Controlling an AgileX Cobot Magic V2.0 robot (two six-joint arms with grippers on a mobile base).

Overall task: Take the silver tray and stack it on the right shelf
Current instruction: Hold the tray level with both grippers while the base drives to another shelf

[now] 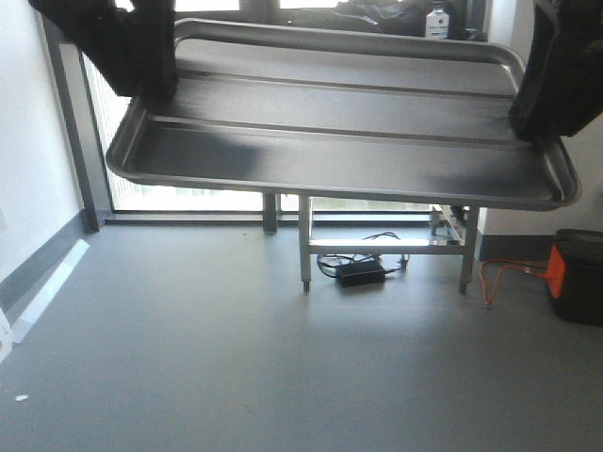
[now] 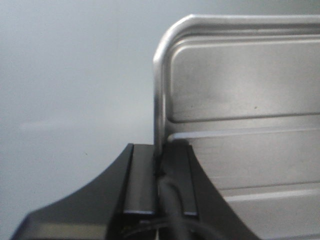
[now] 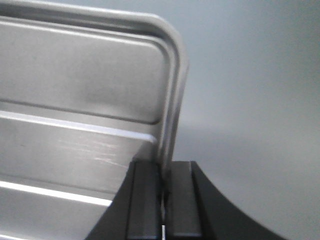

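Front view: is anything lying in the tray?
No, the tray has a bare floor from end to end, showing only its two long raised ridges.

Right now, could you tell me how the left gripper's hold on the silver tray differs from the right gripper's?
The left gripper pinches the silver tray's left short rim; the right gripper pinches the right one. In the front view the right gripper's end sits slightly lower than the left gripper's. Both are shut on the rim, holding the tray aloft.
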